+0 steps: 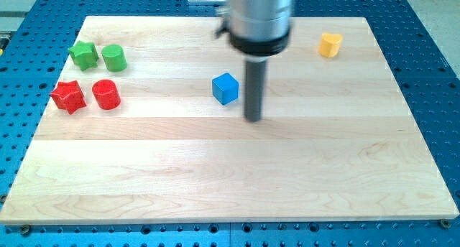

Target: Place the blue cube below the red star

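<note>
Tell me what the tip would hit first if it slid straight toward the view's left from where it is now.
Probably nothing: my tip sits right of and slightly below the blue cube, likely passing just under it.

The pale wooden board (215,168) is made of joined planks, smooth and matt with faint grain. Around the board lies a blue perforated metal table (431,46) with a slight sheen. The small blue cube (225,88) near the board's middle looks like matt, smooth plastic. The dark rod above my tip (253,119) is matt, its upper housing brushed, shiny metal.
</note>
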Available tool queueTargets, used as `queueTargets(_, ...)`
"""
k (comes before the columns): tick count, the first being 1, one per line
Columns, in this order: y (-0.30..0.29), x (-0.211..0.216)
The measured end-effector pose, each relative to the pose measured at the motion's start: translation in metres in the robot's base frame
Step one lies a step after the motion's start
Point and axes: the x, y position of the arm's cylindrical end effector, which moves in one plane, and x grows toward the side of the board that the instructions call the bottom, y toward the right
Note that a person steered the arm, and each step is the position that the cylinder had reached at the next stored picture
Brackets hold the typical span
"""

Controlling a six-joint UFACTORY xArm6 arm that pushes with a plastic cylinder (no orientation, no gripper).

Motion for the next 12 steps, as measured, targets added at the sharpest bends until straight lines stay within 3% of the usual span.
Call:
queueTargets(1, 0.013, -0.063)
queueTargets(2, -0.062, -0.03)
queueTargets(3, -0.178, 0.045)
queueTargets(4, -0.148, 0.023)
queueTargets(5, -0.162, -0.006)
queueTargets(6, -0.191, 0.022)
queueTargets(10, -0.271, 0.06)
queueTargets(12, -0.271, 0.028)
